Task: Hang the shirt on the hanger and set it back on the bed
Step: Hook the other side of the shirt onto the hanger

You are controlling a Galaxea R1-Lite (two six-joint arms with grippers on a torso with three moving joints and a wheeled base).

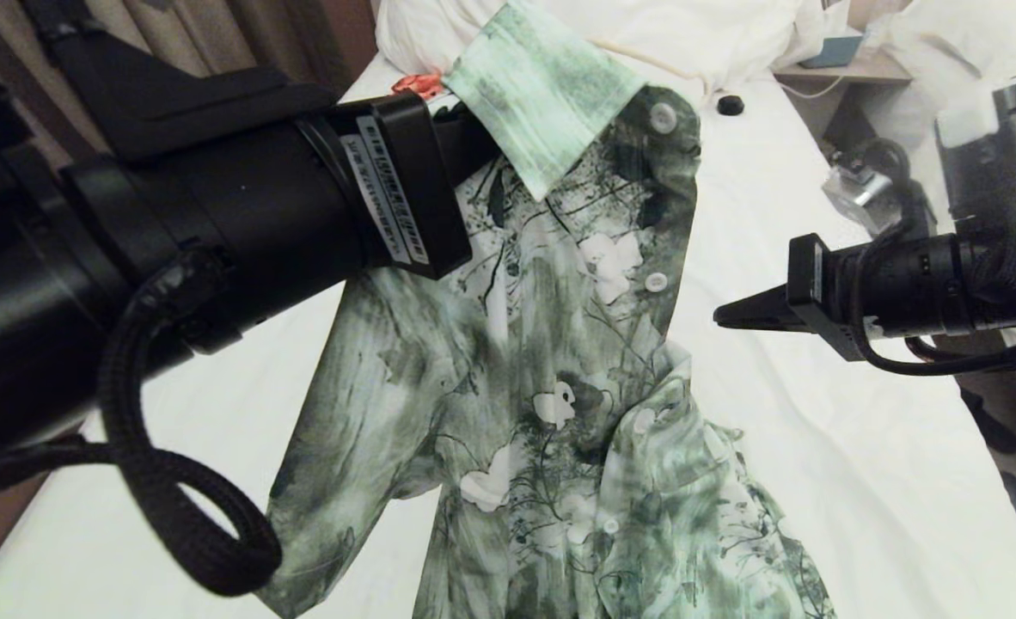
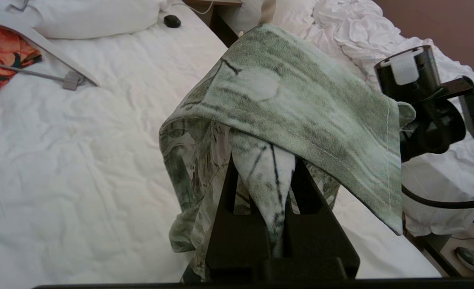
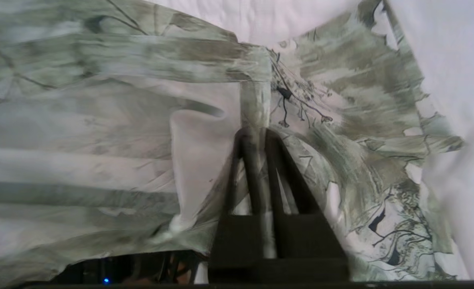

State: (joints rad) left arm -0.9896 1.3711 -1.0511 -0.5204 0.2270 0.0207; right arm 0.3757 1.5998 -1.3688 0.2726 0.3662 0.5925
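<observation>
two pincers are seen: the left pincer (image 2: 263, 176) is clenched on the shirt (image 1: 551, 361), held above the bed (image 1: 817, 430); the right pincer (image 1: 723, 316), beside it, grasps nothing, its jaws nearly shut.

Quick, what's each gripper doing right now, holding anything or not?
Left gripper: shut on the shirt, holding it up near the collar.
Right gripper: beside the shirt and apart from it in the head view, holding nothing; nearly shut, but whether opening or closing cannot be told.

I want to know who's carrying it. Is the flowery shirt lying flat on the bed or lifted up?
Lifted up. The left gripper pinches the shirt near its collar, so it hangs down onto the bed.
</observation>
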